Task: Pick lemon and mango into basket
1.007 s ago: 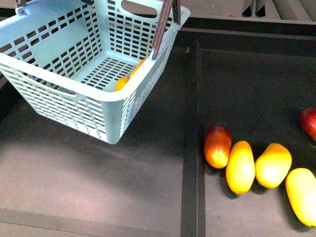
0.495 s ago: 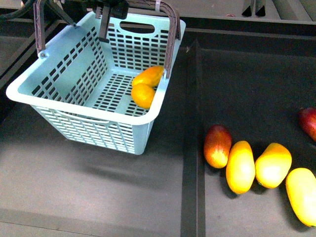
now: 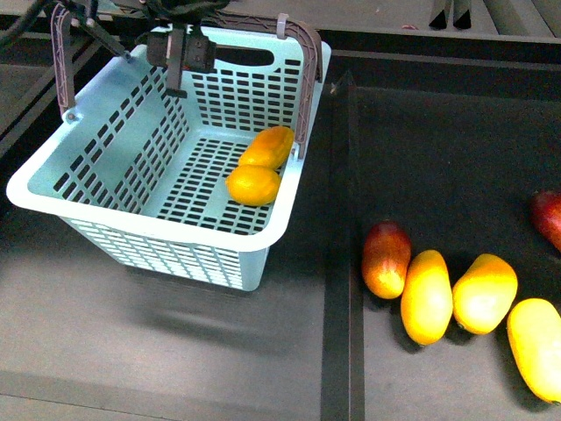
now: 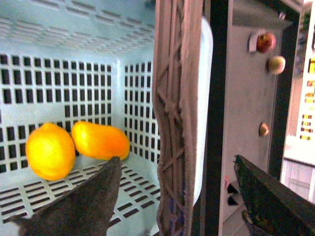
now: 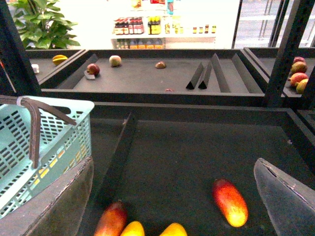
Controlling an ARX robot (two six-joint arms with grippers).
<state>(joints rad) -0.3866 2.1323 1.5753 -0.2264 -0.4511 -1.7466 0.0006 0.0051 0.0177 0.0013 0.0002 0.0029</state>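
Front view: light blue-green basket (image 3: 114,171) sits tilted on a dark shelf (image 3: 175,333), lemon (image 3: 252,185) and mango (image 3: 270,146) already inside, touching each other near the wall by the divider; task looks about done. Left gripper (image 3: 180,54) is above the far rim, by the brown handle (image 3: 305,83); in the left wrist view its jaws stand wide w/ the handle (image 4: 177,123) between them, apparently not clamped; lemon (image 4: 50,150) and mango (image 4: 101,140) lie just beyond on the slotted floor. Right gripper (image 5: 172,196) is spread open, holding nothing, over the fruit bay.

Judgement: the step now is letting go of the basket; do it well by lifting straight up w/o catching the handle, so the basket settles flat and fruit doesn't roll.

Surface: matte black, split by a raised divider (image 3: 340,263); other mangoes (image 3: 427,296) lie right of it, one red-blushed (image 3: 386,259). Room: shop-like, more shelves w/ fruit, bottles, a green plant (image 5: 34,19) behind.
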